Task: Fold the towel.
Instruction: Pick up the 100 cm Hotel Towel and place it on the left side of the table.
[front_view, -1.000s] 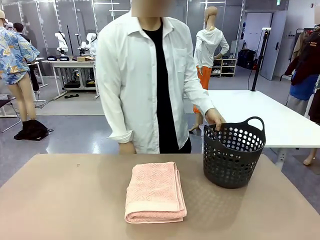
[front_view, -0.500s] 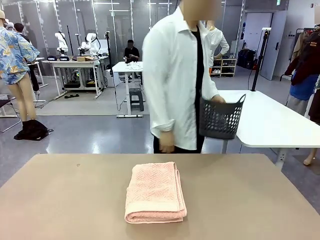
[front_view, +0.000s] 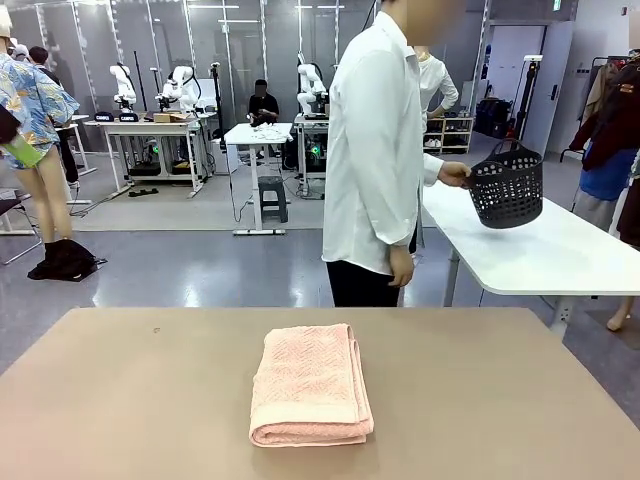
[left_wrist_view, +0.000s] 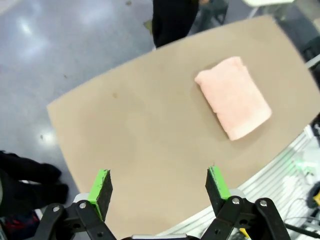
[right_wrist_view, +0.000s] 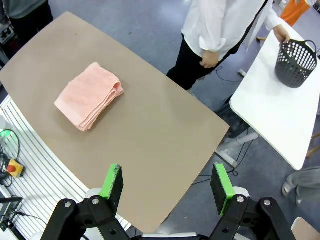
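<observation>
The left gripper (left_wrist_view: 159, 186) hangs high over the table (left_wrist_view: 140, 150), jaws spread wide and empty. The right gripper (right_wrist_view: 168, 186) hangs likewise, wide and empty, above the near edge. The towel (front_view: 310, 385) lies folded into a compact stack at the table's middle, well apart from both. Beyond the far edge a person (front_view: 375, 150) sets a dark basket (front_view: 507, 187) on a white side table (front_view: 560, 250). The folding looks done; a needless descent could snag and spoil the stack.
</observation>
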